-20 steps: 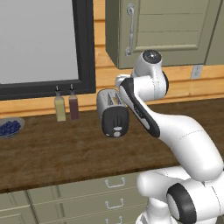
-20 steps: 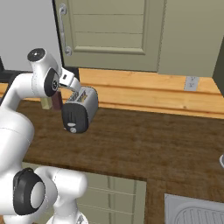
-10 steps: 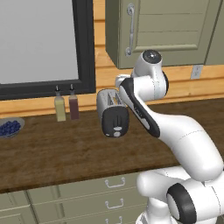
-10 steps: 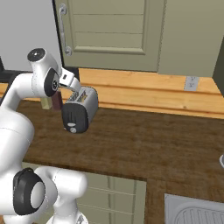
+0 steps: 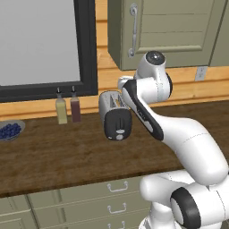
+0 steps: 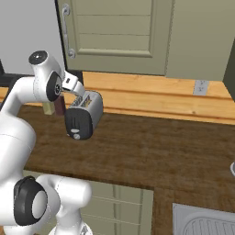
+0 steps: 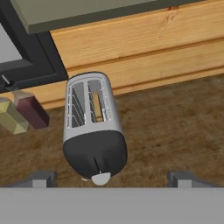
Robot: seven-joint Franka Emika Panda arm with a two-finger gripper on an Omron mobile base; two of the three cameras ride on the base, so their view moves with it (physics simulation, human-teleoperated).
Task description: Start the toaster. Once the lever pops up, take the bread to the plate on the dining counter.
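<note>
On the dark wood-plank counter (image 5: 53,156), the small silver two-slot toaster (image 7: 92,127) holds the tan bread slice (image 7: 98,108) in one slot, and the spread end effector (image 7: 111,179) poised above its black end could slip off the lever.

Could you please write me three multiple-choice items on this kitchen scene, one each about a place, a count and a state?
1. Where does the toaster stand?
A. on the wood counter, right of the two bottles
B. inside the wall cabinet
C. in the sink

2. How many bottles stand by the window frame?
A. one
B. two
C. four

3. How is the gripper set?
A. shut on the bread
B. shut on a bottle
C. open, holding nothing

Answers: 1 A, the left base view shows it there. 2 B, a yellow and a dark one. 3 C, the hand view shows its fingertips wide apart above the toaster.
</note>
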